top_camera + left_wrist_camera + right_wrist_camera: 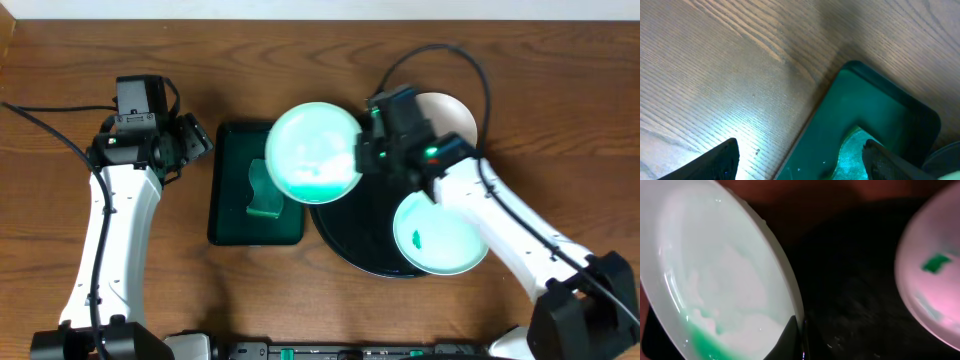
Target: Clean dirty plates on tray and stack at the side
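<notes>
My right gripper (363,156) is pinched narrow on the rim of one plate (313,152). In the wrist view its dark fingers (790,339) meet right at the plate's edge. That plate is in the air, over the gap between the green tray (232,215) and the black tray (345,240), overlapping both from above. A green film (312,186) sits along the side of the plate nearest me.

Just beside the right arm, a second plate (440,235) lies flat on the near right part of the black tray with a small green smudge (416,238) on it. A third plate (452,112) shows behind the gripper at the tray's far right edge. It is partly hidden, and I cannot tell whether it rests on the tray or on the counter (80,60).

My left gripper (196,140) stands wide and holds nothing. It hangs over the counter at the far left corner of the green tray, touching nothing I can see. The wavy green sponge (265,192) lies inside that tray, on its right side, partly under the lifted plate.
</notes>
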Controlling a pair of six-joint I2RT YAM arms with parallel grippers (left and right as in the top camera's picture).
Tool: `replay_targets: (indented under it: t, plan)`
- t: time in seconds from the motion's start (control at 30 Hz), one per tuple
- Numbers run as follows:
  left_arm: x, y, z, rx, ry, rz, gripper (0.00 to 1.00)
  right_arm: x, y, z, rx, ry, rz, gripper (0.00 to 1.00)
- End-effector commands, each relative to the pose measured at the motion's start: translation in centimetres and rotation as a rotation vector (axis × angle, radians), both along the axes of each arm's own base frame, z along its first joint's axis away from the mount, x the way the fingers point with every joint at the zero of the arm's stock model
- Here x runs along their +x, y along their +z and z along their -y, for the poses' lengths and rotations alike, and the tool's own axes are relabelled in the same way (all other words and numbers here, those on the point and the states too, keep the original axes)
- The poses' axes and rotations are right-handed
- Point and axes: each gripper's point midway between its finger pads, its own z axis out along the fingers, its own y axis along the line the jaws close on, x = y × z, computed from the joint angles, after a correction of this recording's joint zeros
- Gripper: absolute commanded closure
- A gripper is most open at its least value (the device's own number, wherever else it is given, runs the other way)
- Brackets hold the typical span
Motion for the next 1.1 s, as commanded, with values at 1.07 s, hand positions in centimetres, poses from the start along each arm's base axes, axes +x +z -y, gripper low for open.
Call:
replay_targets:
  t: [1.07]
  plan:
    - [0.2,0.5,-0.3,0.010,0.006,0.008,0.21,-0.4,14.2,-10.5,-0.633,0.213,1.000,0.99]
